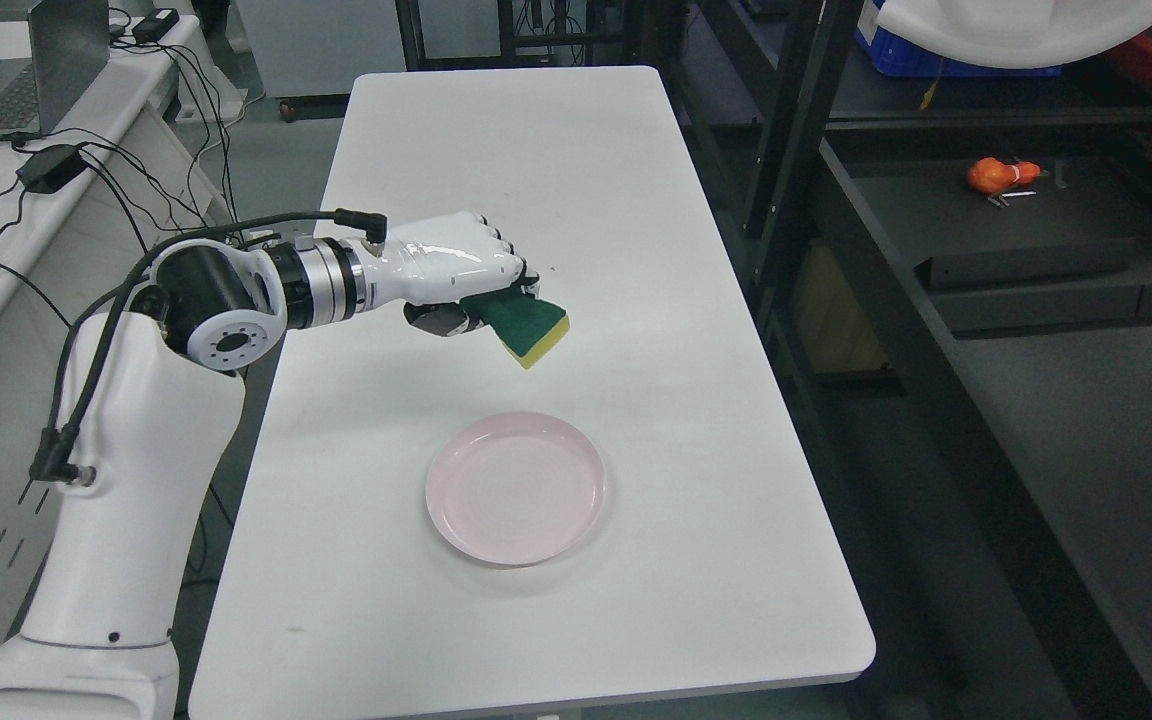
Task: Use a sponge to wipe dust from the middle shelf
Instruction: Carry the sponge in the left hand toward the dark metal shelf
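Observation:
My left hand (471, 285) hangs above the white table (556, 150), its fingers curled around a sponge (528, 327) with a green scouring top and a yellow underside. The sponge sticks out to the right of the fist, tilted down, clear of the table top. A dark metal shelf unit (1026, 255) stands to the right of the table, its shelf surface lower and further right than the hand. The right arm does not show.
A pale pink plate (516, 487) lies on the table near the front, below the hand. An orange object (1001, 176) sits on the dark shelf at the far right. A laptop (6, 80) and cables rest on a desk at left.

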{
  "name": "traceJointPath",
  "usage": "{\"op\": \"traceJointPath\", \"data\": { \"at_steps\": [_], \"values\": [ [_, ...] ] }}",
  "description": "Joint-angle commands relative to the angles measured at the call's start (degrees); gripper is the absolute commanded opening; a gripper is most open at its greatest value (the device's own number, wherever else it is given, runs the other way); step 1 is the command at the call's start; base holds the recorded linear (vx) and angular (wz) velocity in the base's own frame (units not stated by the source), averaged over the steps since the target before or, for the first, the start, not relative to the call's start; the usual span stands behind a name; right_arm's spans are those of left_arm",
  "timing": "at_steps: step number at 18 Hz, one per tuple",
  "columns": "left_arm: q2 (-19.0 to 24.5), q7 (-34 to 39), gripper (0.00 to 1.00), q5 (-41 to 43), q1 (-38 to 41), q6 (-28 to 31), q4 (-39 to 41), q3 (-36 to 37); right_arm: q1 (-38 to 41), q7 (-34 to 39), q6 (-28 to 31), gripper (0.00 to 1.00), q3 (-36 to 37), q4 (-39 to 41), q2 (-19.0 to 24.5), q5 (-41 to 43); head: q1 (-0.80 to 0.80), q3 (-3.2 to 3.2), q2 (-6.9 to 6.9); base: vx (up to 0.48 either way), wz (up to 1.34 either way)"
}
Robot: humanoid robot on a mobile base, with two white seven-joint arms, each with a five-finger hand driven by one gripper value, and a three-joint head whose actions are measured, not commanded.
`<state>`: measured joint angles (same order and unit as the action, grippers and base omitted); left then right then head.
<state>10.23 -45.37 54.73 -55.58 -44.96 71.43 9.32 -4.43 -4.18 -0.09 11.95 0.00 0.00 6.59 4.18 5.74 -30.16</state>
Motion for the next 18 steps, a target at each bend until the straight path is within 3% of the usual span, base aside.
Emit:
{"op": "traceJointPath", "data": {
  "at_steps": [1,9,18],
  "values": [
    [0.2,0.0,0.20,-1.0,1.9,0.0,5.7,-4.5,0.0,0.0,4.1,1.00,0.0,1.0,-1.0,0.0,0.00,0.00,0.00,-0.032,0.00],
    [-1.3,0.0,0.20,-0.8,2.1,0.0,5.6,-4.5,-0.1,0.0,4.2,1.00,0.0,1.0,-1.0,0.0,0.00,0.00,0.00,-0.114,-0.02],
    [-3.7,-0.3,0.20,-0.4,2.8,0.0,5.1,-3.4,0.0,0.0,4.1,1.00,0.0,1.0,-1.0,0.0,0.00,0.00,0.00,-0.249,-0.13]
  ]
}}
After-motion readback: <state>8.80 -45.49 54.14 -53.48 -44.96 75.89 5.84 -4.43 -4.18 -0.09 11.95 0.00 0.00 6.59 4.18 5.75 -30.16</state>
